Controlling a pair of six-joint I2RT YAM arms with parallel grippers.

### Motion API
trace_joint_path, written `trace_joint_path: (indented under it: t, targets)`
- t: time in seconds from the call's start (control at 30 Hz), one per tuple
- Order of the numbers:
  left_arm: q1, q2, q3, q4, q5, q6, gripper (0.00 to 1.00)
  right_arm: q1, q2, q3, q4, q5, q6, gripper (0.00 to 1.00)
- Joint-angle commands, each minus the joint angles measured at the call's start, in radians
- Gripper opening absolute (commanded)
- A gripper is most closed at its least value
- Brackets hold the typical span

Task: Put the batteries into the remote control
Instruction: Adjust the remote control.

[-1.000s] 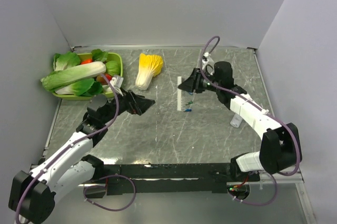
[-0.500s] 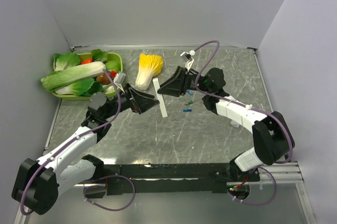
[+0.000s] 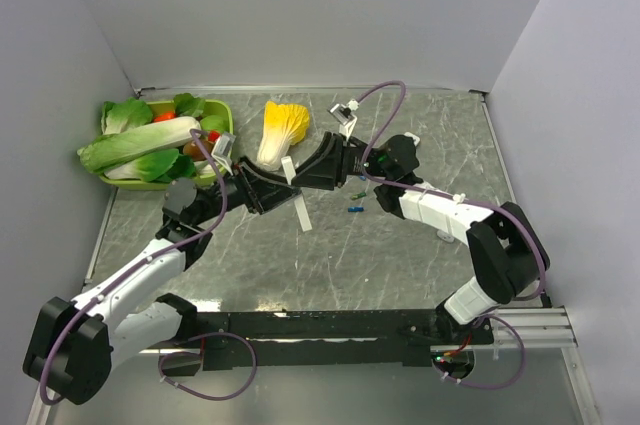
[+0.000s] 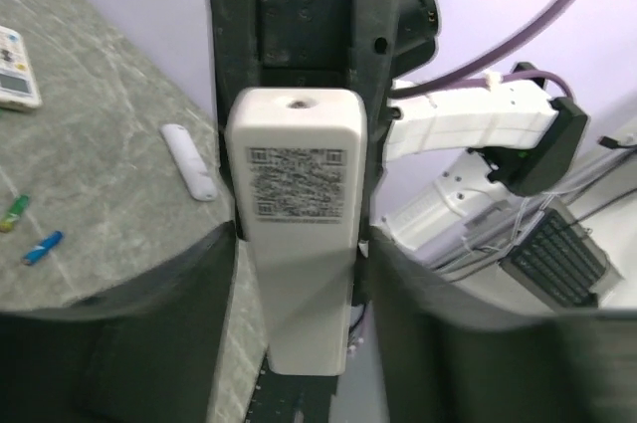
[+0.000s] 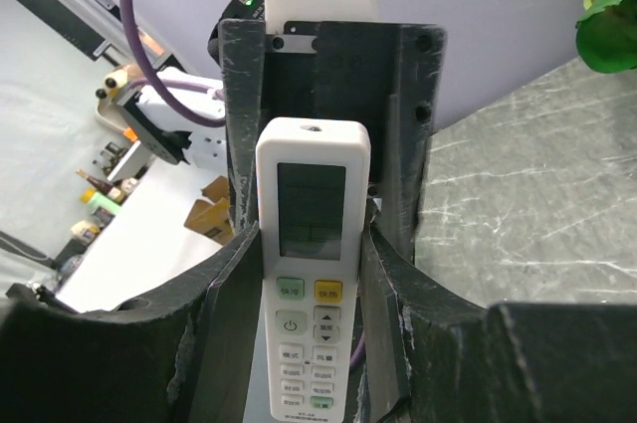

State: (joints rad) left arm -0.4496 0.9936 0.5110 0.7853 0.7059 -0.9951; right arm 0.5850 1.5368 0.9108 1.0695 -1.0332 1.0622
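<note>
Remote control (image 3: 299, 210) mid-frame in top view, long axis running up-down. Right gripper (image 5: 309, 249) clamps its sides; left gripper (image 4: 299, 244) straddles same body, contact unclear. Batteries (image 3: 355, 209) on table (image 3: 400, 265) just right of it, nearer right gripper.

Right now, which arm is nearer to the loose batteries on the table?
Right. The right arm runs just beside the batteries; the left arm lies on the other side of the remote, farther off.
</note>
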Motion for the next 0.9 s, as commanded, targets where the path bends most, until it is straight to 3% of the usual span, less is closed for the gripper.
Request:
trace_joint_path:
  t: [0.0,0.1,0.17,0.3,0.33,0.4,0.43,0.5,0.53,0.63,0.67,0.77,0.87]
  targets:
    - [-0.006,0.014,0.007,0.072,0.026,-0.020,0.45,0.015,0.016,0.042,0.110,0.004,0.035,0.01]
    - [-0.008,0.013,0.011,0.063,0.027,-0.016,0.30,0.015,0.016,0.048,0.089,0.016,0.024,0.03]
    - [-0.009,0.008,0.009,0.057,0.024,-0.011,0.20,0.013,0.016,0.054,0.084,0.021,0.019,0.10]
    - [-0.011,-0.001,0.009,0.039,0.014,-0.005,0.05,0.013,0.025,0.079,0.079,0.016,0.022,0.17]
    - [-0.011,-0.003,0.009,0.029,0.009,-0.002,0.02,0.013,0.026,0.082,0.083,0.010,0.024,0.26]
    - [-0.011,-0.012,0.008,0.009,-0.016,0.000,0.02,0.009,0.020,0.091,0.070,0.009,0.016,0.42]
    - [-0.011,-0.019,0.003,-0.018,-0.031,0.003,0.02,0.007,0.013,0.092,0.040,0.009,0.004,0.56]
    - [-0.011,-0.039,0.006,-0.081,-0.110,0.018,0.01,0.003,-0.024,0.099,-0.023,0.016,-0.062,0.68]
    - [-0.011,-0.045,0.017,-0.166,-0.147,0.022,0.01,-0.001,-0.042,0.100,-0.078,0.022,-0.100,0.78]
    - [-0.011,-0.075,0.047,-0.306,-0.293,0.033,0.01,0.001,-0.141,0.111,-0.386,0.120,-0.338,0.91]
    - [-0.011,-0.085,0.055,-0.402,-0.330,0.032,0.01,0.006,-0.186,0.120,-0.566,0.162,-0.408,0.92]
    - [-0.011,-0.096,0.101,-0.568,-0.469,0.015,0.02,0.039,-0.254,0.122,-0.792,0.341,-0.664,0.92]
    - [-0.011,-0.098,0.127,-0.647,-0.558,-0.011,0.01,0.102,-0.290,0.103,-0.882,0.526,-0.779,0.92]
